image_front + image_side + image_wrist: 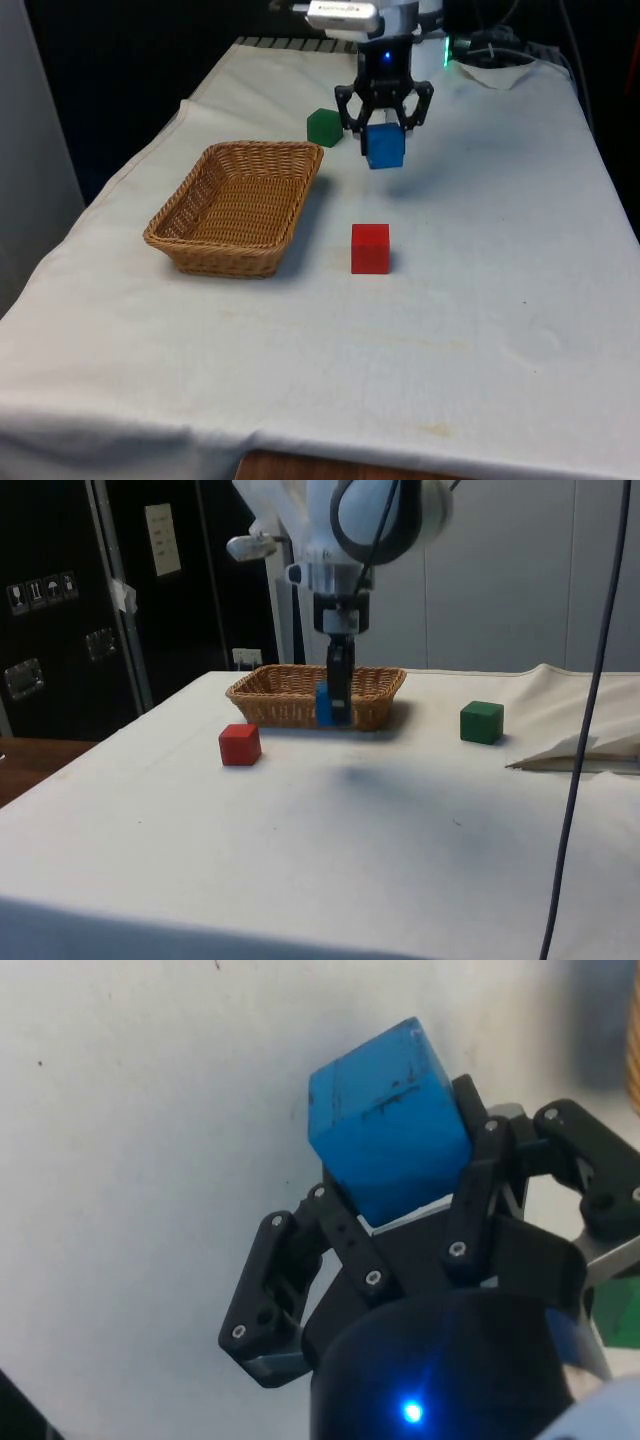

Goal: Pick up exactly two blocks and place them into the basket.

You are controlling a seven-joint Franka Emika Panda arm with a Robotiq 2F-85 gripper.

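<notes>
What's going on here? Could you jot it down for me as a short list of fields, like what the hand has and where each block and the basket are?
hand: raised above the cloth, shut on the blue block
blue block: held in the air, tilted, not yet over the basket
basket: wicker, on the cloth at the front view's left, nothing in it
red block: on the cloth, near the basket, apart from it
green block: on the cloth beyond the basket's far corner
blocks in basket: none so far
</notes>
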